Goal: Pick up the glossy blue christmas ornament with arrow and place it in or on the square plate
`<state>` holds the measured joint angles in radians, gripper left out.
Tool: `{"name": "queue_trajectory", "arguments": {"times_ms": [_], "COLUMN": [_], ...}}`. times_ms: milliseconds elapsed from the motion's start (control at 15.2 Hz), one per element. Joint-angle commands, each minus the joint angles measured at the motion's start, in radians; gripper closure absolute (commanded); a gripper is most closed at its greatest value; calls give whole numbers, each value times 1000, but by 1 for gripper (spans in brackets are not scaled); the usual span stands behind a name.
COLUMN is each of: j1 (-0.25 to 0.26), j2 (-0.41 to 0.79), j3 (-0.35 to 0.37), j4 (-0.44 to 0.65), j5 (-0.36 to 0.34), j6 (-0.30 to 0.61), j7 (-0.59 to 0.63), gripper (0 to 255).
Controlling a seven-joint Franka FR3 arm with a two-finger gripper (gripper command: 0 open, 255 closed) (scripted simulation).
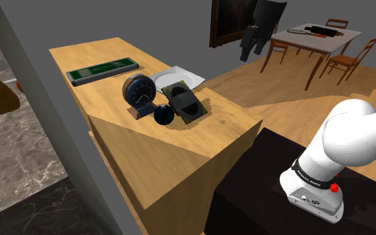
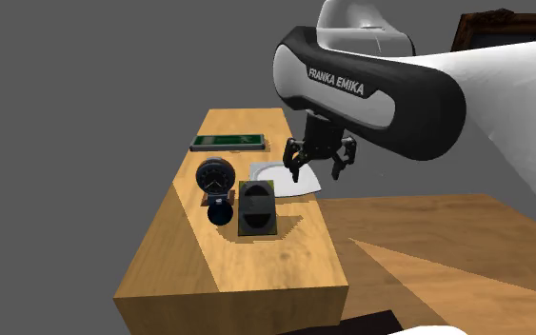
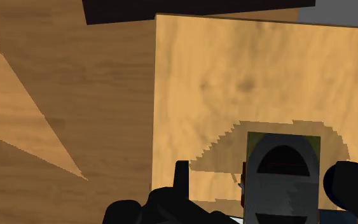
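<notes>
Hovering over the long wooden surface [image 1: 99,100], I am holding my hand [image 2: 318,167] open, fingers apart and gripping nothing. In the shoulder view, a flat green tray [image 1: 103,69] is lying at the 9 o'clock of the white square plate [image 1: 179,75]. A dark slab [image 1: 185,101] is sitting at the plate's 6 o'clock and a round clock [image 1: 138,92] is standing at its 8 o'clock. The glossy dark-blue ornament [image 1: 164,115] is resting on the surface at the clock's 4 o'clock, just beside the slab.
</notes>
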<state>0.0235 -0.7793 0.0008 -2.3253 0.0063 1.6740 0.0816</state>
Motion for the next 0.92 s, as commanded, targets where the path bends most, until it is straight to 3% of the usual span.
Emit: {"name": "queue_trajectory", "arguments": {"times_ms": [0,396,858], "j1": [0,1,-33], "j2": [0,-21,81], "j3": [0,148,358], "j4": [0,-160,-242], "j5": [0,56,75], "j6": [0,252,561], "j7": [0,212,486], "gripper": [0,0,0]}}
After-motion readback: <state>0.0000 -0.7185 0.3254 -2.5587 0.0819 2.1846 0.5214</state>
